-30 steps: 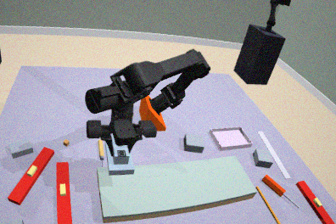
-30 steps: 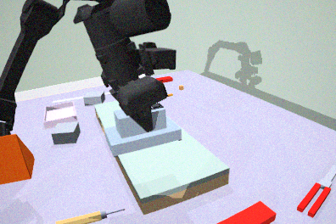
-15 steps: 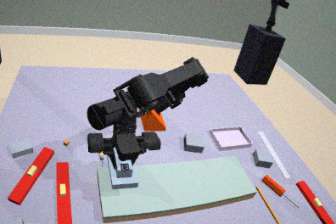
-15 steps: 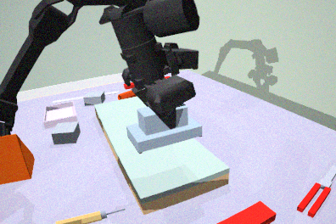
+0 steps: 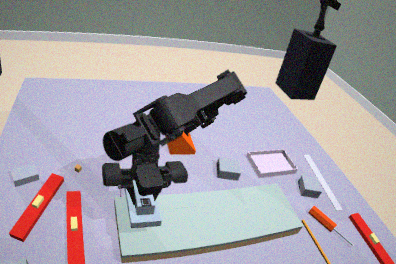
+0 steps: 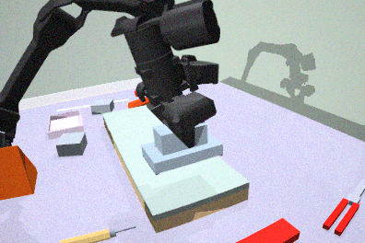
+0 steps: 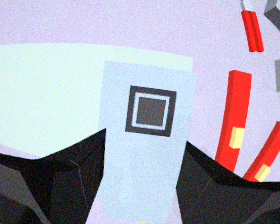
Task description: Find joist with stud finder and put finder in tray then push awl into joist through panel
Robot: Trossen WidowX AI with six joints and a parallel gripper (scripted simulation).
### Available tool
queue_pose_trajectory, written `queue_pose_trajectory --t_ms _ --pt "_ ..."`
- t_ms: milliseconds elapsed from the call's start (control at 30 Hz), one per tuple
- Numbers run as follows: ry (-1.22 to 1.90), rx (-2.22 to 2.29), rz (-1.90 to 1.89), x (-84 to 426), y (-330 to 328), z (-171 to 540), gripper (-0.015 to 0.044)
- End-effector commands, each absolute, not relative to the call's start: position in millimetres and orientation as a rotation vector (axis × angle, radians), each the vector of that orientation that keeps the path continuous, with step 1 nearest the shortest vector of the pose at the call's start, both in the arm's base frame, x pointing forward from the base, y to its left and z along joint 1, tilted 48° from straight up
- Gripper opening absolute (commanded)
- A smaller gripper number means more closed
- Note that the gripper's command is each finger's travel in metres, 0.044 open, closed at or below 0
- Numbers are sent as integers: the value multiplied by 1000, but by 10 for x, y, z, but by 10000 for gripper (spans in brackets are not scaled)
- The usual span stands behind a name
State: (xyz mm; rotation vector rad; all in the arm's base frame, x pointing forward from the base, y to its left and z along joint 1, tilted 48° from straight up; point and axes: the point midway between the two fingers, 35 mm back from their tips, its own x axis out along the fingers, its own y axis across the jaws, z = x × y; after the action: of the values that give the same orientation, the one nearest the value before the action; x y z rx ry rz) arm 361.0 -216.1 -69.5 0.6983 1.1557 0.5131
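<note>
My gripper [image 5: 144, 197] [image 6: 182, 136] [image 7: 143, 135] is shut on the stud finder [image 5: 145, 220] [image 6: 184, 157] [image 7: 145, 175], a pale blue block with a wider base. It is level over the left end of the pale green floor panel [image 5: 225, 216] [image 6: 129, 134] [image 7: 50, 95] in the top view; a tiny gap underneath cannot be ruled out. Its square display [image 7: 151, 111] looks dark. The joist is hidden. The yellow-handled awl [image 6: 88, 237] lies on the table beside the panel, mostly hidden in the top view. The pink tray [image 5: 277, 174] [image 6: 66, 132] is empty.
An orange wedge [image 5: 181, 144] [image 6: 16, 171] stands behind the arm. Grey blocks [image 5: 228, 169] [image 5: 309, 187] flank the tray. An orange-handled screwdriver [image 5: 322, 218] and pencil [image 5: 315, 241] lie right of the panel. Red levels [image 5: 37, 206] [image 5: 75, 231] [image 7: 235, 110] lie left; red-handled pliers [image 6: 342, 216] [image 7: 252, 31] lie farther off.
</note>
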Motion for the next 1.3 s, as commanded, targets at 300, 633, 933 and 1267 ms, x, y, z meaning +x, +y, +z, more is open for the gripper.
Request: queue_pose_trajectory --t_ms 300,633,933,1267 --pt "1151 707 509 3625 -2044 -810 0" --pt "1151 708 509 3632 -1946 -898 0" --pt "1151 708 510 3635 -1878 -959 0" --pt "1150 708 510 3643 -1765 -1059 0"
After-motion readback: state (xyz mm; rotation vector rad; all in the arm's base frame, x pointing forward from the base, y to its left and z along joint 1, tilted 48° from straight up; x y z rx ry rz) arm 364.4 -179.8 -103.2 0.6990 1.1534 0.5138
